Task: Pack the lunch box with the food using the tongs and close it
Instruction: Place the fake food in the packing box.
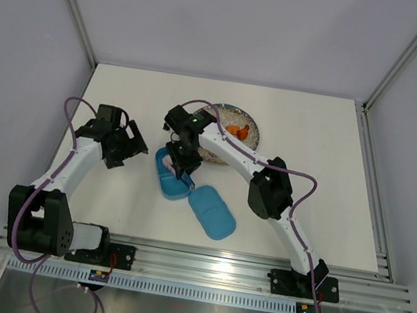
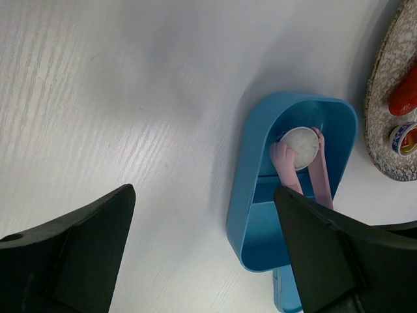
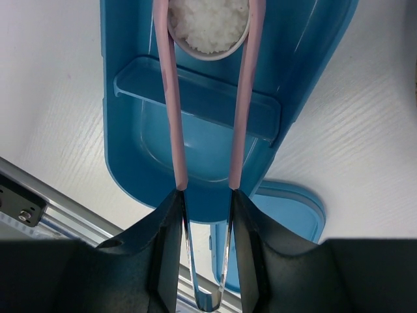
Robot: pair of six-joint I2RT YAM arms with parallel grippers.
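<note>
The blue lunch box (image 1: 166,185) lies open near the table's middle, with its flat lid (image 1: 213,213) beside it. My right gripper (image 3: 205,195) is shut on the pink tongs (image 3: 171,98), squeezing both arms near their bend. The tong tips pinch a small cup of white rice inside the box's far compartment, beyond the divider (image 3: 195,98). The left wrist view shows the same cup of rice between the tongs (image 2: 320,176) in the lunch box (image 2: 260,163). My left gripper (image 2: 202,261) hangs open over bare table to the left of the box. Orange chunks (image 1: 236,129) lie on the plate.
The round speckled plate (image 1: 253,137) sits just behind the box. On the plate (image 2: 384,91) are a red sausage (image 2: 405,98) and a small blue-rimmed cup (image 2: 404,138). The lid (image 3: 287,208) rests toward the near rail. Metal frame posts line the table's sides.
</note>
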